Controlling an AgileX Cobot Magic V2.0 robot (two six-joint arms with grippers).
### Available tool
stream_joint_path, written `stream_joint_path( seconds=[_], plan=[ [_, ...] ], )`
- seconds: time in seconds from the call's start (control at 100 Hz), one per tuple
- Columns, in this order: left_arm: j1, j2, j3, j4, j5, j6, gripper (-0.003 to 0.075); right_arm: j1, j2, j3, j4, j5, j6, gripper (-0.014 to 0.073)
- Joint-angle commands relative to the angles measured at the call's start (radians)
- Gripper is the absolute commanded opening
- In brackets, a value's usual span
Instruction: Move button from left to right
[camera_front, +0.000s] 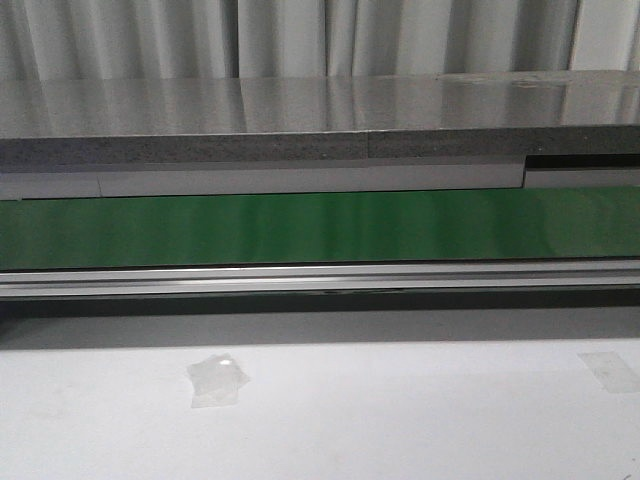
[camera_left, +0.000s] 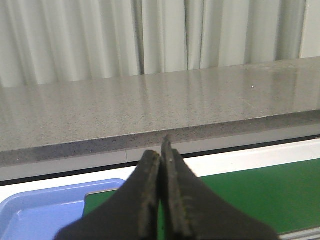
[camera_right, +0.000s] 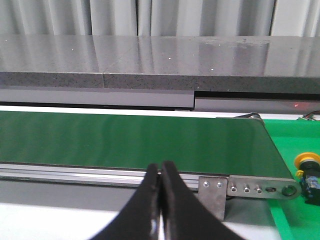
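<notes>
The button (camera_right: 306, 172), a yellow-orange round cap on a black body, lies on a green mat (camera_right: 295, 135) past the end of the green conveyor belt (camera_right: 130, 137), at the edge of the right wrist view. My right gripper (camera_right: 160, 170) is shut and empty, in front of the belt's metal rail and well apart from the button. My left gripper (camera_left: 161, 152) is shut and empty, above the belt's other end (camera_left: 260, 195). Neither gripper nor the button shows in the front view.
A blue tray (camera_left: 45, 210) sits by the belt's end in the left wrist view. A grey stone counter (camera_front: 320, 125) runs behind the belt (camera_front: 320, 228). The aluminium rail (camera_front: 320, 278) fronts the belt. Clear tape patches (camera_front: 217, 378) lie on the white table (camera_front: 400, 420).
</notes>
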Motion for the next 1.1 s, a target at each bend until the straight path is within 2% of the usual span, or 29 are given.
stream_joint_path(
  seconds=[0.0,0.32,0.41,0.48,0.65,0.8,1.09],
  plan=[
    [-0.004,0.008,-0.028,-0.014,-0.065,-0.007,-0.002,0.001,-0.017,-0.016,-0.011,-0.086,0.0,-0.0068],
    [-0.004,0.008,-0.025,-0.012,-0.065,-0.007,-0.002,0.001,-0.017,-0.016,-0.011,-0.086,0.0,-0.0068],
    [-0.004,0.006,-0.007,0.038,-0.065,-0.013,-0.002,0.001,-0.017,-0.016,-0.011,-0.086,0.0,-0.0068],
    [-0.004,-0.001,0.013,0.111,-0.073,-0.071,-0.002,0.001,-0.017,-0.016,-0.011,-0.086,0.0,-0.0068],
    [-0.004,-0.04,0.083,0.372,-0.142,-0.37,-0.002,0.001,-0.017,-0.016,-0.011,-0.086,0.0,-0.0068],
    [-0.004,-0.079,0.151,0.414,-0.195,-0.394,-0.002,0.001,-0.017,-0.016,-0.011,-0.086,0.0,-0.0068],
    [-0.004,-0.182,0.278,0.414,-0.202,-0.396,-0.002,0.001,-0.017,-0.016,-0.011,-0.086,0.0,-0.0068]
  ],
)
